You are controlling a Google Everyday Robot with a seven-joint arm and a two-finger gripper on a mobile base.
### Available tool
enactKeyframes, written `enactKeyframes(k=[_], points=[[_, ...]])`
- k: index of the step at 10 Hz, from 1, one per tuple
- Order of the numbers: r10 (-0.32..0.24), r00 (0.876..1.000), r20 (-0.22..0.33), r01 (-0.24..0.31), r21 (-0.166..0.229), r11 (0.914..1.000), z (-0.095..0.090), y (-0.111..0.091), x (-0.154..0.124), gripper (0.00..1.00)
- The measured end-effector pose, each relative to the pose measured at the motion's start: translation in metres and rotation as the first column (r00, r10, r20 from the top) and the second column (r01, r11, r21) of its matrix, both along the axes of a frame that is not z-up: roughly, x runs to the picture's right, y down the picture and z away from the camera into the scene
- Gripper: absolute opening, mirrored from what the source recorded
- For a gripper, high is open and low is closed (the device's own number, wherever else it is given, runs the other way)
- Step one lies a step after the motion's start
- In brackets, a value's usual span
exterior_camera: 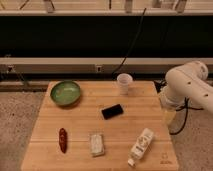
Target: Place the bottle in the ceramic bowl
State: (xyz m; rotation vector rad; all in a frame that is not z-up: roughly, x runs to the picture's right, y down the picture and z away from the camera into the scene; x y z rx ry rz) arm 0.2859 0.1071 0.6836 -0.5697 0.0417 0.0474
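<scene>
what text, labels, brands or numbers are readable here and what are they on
Nothing can be read as words or numbers.
bottle: yellowish label, print too blurred to read.
table: small mark at its near right corner, too small to read.
ceramic bowl, paper cup, robot arm: no lettering shows.
hand, at the table's right edge: no lettering shows.
</scene>
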Motion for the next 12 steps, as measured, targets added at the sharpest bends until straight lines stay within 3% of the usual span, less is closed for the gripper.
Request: enactKeyframes(k=[7, 12], points=[[0.0, 1.0, 0.0, 0.0, 0.0, 1.0, 0.0, 0.001, 0.0, 0.8], [0.012, 1.0, 0.024, -0.011, -0.012, 0.9999, 0.024, 0.042, -0.016, 0.8]])
